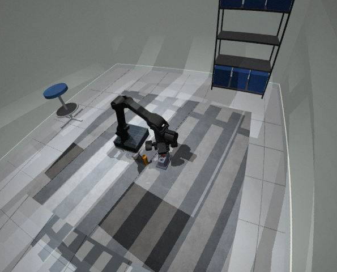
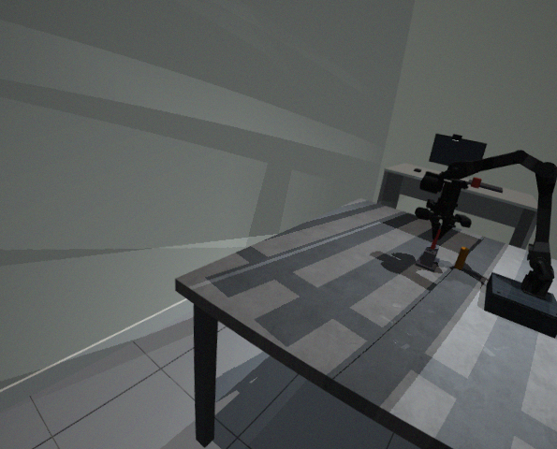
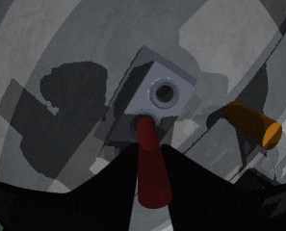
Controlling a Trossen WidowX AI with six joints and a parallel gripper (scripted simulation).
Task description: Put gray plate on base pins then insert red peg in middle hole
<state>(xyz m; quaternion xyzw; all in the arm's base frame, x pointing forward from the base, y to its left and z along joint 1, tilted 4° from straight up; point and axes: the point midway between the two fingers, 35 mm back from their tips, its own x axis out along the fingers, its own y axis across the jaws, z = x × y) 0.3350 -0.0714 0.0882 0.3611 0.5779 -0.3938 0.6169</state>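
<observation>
The red peg [image 1: 163,155] [image 2: 435,239] [image 3: 153,178] is held between the fingers of my gripper [image 2: 438,228] [image 3: 149,150], which is shut on it. The peg slants slightly, with its lower end pointing down. The gray plate [image 3: 154,105] lies flat on top of the gray base [image 1: 161,167] [image 2: 427,266]. One end hole shows uncovered in the wrist view. The peg's lower end is at the middle hole's ring; how far in it sits, if at all, I cannot tell. The other end of the plate is hidden behind the peg and fingers.
An orange cylinder [image 1: 145,160] [image 2: 461,257] [image 3: 252,125] stands upright beside the base, on the side toward the arm's mount [image 1: 131,137] [image 2: 524,301]. Strong stripes of light and shadow cross the table. A stool [image 1: 55,90] and a shelf rack [image 1: 248,37] stand far off.
</observation>
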